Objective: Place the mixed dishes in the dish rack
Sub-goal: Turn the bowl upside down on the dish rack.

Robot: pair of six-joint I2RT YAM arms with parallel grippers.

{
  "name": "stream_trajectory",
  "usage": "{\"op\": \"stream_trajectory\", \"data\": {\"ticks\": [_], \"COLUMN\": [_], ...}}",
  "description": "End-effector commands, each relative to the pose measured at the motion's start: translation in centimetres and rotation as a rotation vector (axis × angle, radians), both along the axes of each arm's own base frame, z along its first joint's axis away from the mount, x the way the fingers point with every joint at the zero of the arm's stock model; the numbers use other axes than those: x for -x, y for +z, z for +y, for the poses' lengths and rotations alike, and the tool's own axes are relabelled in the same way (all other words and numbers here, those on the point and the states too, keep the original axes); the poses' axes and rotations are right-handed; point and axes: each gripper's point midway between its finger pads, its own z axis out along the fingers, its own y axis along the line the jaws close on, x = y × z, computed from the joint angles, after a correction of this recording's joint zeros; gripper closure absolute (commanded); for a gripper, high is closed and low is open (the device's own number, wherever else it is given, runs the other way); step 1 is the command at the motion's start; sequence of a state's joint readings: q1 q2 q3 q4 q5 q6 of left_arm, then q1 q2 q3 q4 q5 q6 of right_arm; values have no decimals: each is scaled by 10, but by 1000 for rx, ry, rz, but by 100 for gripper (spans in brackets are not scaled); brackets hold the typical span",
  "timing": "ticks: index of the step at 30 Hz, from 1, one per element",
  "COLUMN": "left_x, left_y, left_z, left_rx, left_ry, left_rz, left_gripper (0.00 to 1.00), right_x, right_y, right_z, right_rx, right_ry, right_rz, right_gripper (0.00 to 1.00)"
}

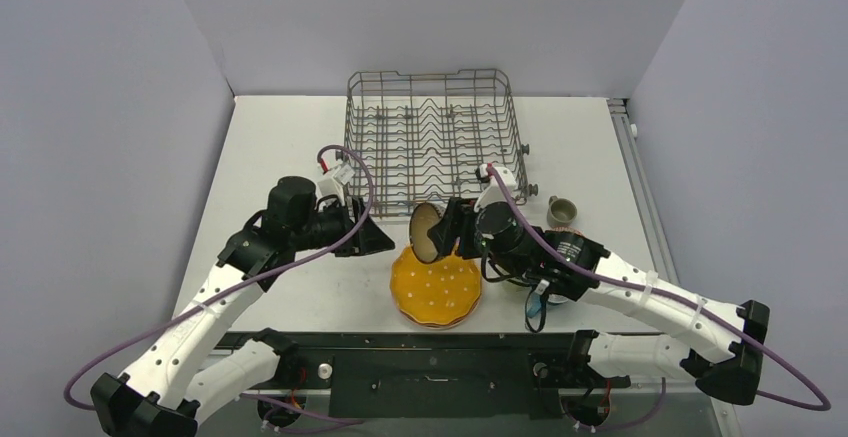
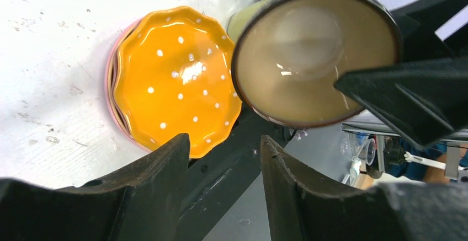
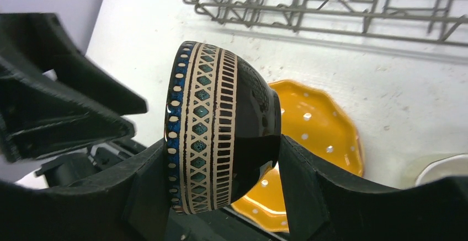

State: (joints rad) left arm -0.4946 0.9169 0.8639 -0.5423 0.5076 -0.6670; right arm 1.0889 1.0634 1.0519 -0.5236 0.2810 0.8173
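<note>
Holding the dark brown bowl (image 3: 212, 133) on edge in front of the dish rack (image 1: 430, 132), the right gripper (image 3: 223, 164) clamps it; the left gripper (image 2: 225, 144) stands apart, empty. Lift over the rack's near wall; seat between 2 tines.

Side by side at the worktop's near edge: the left arm (image 1: 205, 317) and right arm (image 1: 665, 302), white-shelled, with round black motor housings at the joints. Each ends in matte black wedge fingers, the left claw (image 1: 383, 240) and right claw (image 1: 443, 230). A purple cable (image 1: 524, 222) trails along each arm, red-tipped near the wrist.
</note>
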Motion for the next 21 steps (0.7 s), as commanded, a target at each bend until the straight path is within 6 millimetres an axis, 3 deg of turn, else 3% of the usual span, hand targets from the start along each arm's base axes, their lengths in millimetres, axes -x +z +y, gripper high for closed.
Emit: {"op": "stream_trajectory", "data": {"ticks": [1, 8, 21], "left_x": [-6, -5, -4], "left_y": [25, 18, 6], "left_z": [12, 25, 32], "left_rx": [-33, -109, -172], "left_ry": [28, 41, 13], "left_rz": [-113, -143, -188], "left_gripper": [52, 51, 51], "right_x": [-31, -78, -178], "right_y": [39, 50, 50], "right_z": [-6, -34, -74], "right_rx": [-16, 112, 441], "right_ry": [-60, -175, -353], "right_rz": [-95, -138, -177], "right_gripper": [100, 100, 100]}}
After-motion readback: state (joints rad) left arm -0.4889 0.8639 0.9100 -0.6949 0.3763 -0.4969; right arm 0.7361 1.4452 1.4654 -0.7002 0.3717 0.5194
